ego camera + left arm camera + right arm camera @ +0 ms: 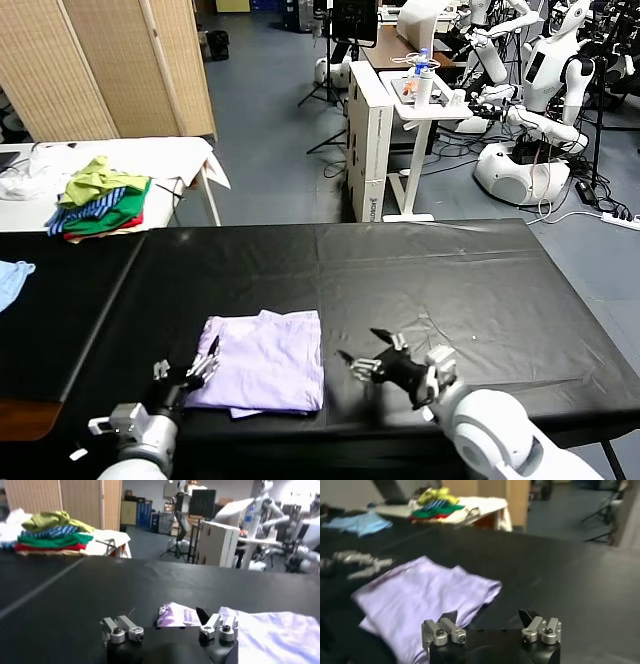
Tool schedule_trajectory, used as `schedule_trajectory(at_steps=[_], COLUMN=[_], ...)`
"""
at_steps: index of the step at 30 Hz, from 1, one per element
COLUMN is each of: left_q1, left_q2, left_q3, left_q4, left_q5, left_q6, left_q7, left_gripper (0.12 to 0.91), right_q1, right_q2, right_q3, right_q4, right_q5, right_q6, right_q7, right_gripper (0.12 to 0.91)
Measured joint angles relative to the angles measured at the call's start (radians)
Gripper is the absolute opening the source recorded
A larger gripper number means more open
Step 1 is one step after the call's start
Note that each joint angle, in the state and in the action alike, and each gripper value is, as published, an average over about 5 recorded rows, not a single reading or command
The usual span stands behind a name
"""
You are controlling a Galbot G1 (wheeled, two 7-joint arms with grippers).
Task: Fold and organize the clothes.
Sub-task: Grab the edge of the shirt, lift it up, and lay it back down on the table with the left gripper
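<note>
The clothes are one pale lavender T-shirt, folded flat near the front edge of the black table. My left gripper stands open at the shirt's left edge, low over the table. In the left wrist view the gripper holds nothing, and the shirt lies just beyond it with a purple-and-white print showing. My right gripper is open just right of the shirt's near right corner. In the right wrist view the gripper is empty, with the shirt beside one finger.
A pile of green, striped-blue and red clothes sits on a white table at the back left. A light blue cloth lies at the far left of the black surface. Desks and other robots stand beyond the table.
</note>
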Motion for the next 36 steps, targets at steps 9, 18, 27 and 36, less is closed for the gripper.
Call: schedule_trajectory(at_steps=[9, 18, 27, 36], left_q1=[0.000, -0.005, -0.011, -0.025], left_q2=[-0.012, -0.023, -0.023, -0.021], left_q3=[-0.028, -0.034, -0.041, -0.034], left_q4=[0.053, 0.075, 0.088, 0.098], left_q5=[-0.089, -0.178, -0.268, -0.278], left_q6=[-0.024, -0.029, -0.011, 0.001], left_q7=[0.029, 0.042, 0.052, 0.059], left_gripper=[0.907, 0.880, 0.686, 0.475], right_q1=[-0.098, -0.135, -0.138, -0.137], right_q2=[0.017, 0.024, 0.033, 0.037], right_q3=[0.155, 0.209, 0.212, 0.215], right_q4=[0.015, 0.017, 0.012, 0.010], right_q5=[0.020, 0.015, 0.006, -0.003], right_q6=[0.003, 0.004, 0.005, 0.005], right_q7=[0.003, 0.003, 0.002, 0.001], right_gripper=[0.907, 0.907, 0.907, 0.907])
